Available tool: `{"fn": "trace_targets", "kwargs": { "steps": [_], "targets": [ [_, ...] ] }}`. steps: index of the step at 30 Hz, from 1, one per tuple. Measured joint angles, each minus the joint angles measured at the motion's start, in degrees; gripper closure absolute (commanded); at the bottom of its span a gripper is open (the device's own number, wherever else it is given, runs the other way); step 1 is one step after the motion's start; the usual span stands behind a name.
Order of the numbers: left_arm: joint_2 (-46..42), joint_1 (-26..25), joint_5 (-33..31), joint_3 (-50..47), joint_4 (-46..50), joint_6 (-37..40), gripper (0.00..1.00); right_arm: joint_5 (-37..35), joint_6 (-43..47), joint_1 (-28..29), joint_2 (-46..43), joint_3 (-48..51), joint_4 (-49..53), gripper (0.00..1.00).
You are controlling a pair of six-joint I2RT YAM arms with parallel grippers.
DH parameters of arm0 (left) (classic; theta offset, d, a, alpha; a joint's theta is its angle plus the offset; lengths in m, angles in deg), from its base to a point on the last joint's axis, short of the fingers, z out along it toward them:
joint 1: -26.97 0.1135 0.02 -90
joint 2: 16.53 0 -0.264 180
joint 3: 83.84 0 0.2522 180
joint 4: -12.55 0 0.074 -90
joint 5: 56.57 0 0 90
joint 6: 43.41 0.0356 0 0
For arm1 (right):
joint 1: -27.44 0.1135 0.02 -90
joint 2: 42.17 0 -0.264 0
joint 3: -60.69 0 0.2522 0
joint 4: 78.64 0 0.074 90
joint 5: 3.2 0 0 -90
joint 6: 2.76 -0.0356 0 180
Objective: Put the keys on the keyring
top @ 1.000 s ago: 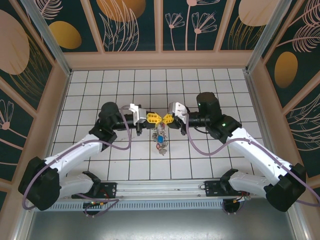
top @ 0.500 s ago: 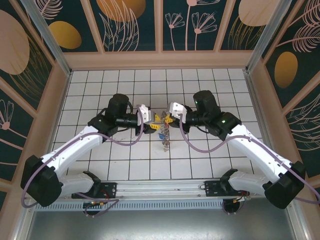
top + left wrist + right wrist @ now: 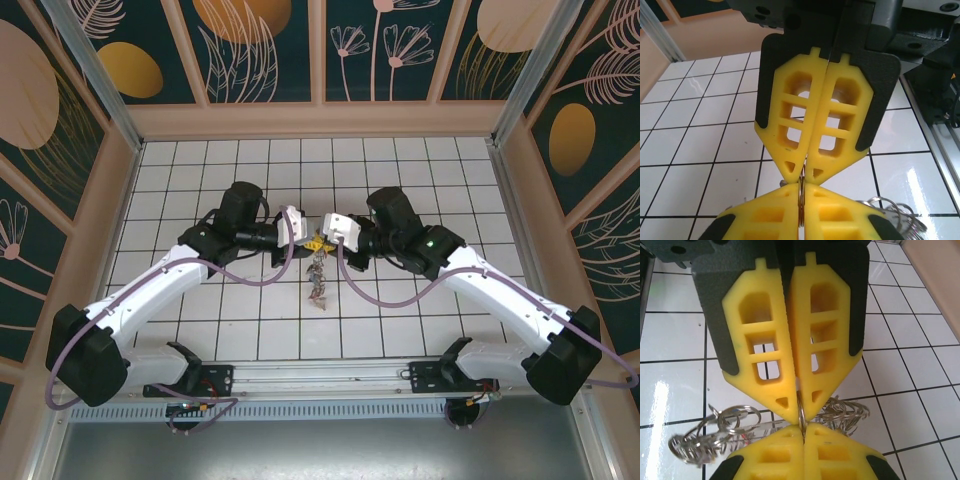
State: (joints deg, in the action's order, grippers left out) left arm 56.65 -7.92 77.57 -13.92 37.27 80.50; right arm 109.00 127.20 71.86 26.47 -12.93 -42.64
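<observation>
The keyring point(image 3: 801, 192) sits edge-on over the middle of the white tiled floor point(image 3: 400, 300), pinched from opposite sides by the left gripper point(image 3: 796, 410) and the right gripper point(image 3: 804, 172), yellow tips nose to nose, with the keys point(image 3: 319, 283) bunched just below among tangled silvery loops point(image 3: 715, 435).

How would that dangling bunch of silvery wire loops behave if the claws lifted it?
Probably floppy: the dangling bunch of silvery wire loops hangs loosely off the thin silvery wire keyring pinched by the left claw and right claw, so it would likely swing. Thin wire suggests it is light. Smooth metal might slip.
</observation>
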Motion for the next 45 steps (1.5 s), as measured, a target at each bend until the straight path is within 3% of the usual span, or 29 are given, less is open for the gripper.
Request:
{"fn": "trace_targets", "kwargs": {
  "steps": [2,4,9,12,19,30,45],
  "targets": [
    [0.13,0.0,0.28,0.0,-0.02,0.15,0.89,0.09,-0.02,0.04,0.0,0.0,-0.28,1.0],
    [0.22,0.02,0.35,0.02,0.0,0.28,1.0,0.07,-0.04,0.04,-0.02,0.0,-0.28,1.0],
    [0.44,0.07,0.37,0.9,0.35,0.35,1.0,0.07,-0.22,-0.13,-0.59,0.02,-0.61,0.99],
    [0.2,0.04,0.5,0.9,-1.53,-1.25,1.0,1.31,-0.76,-1.22,-2.05,1.49,-2.64,0.81],
    [-1.09,0.07,4.2,-3.32,-13.42,-9.49,1.0,7.85,-3.17,-4.76,-6.84,6.05,-8.59,0.75],
    [-1.68,0.07,8.61,-8.5,-27.23,-18.01,1.0,12.5,-5.07,-5.6,-6.99,7.13,-10.08,0.77],
    [-1.92,0.07,9.18,-10.93,-36.06,-25.0,1.0,17.38,-8.83,-8.94,-8.41,9.16,-11.78,0.77]
  ]
}}
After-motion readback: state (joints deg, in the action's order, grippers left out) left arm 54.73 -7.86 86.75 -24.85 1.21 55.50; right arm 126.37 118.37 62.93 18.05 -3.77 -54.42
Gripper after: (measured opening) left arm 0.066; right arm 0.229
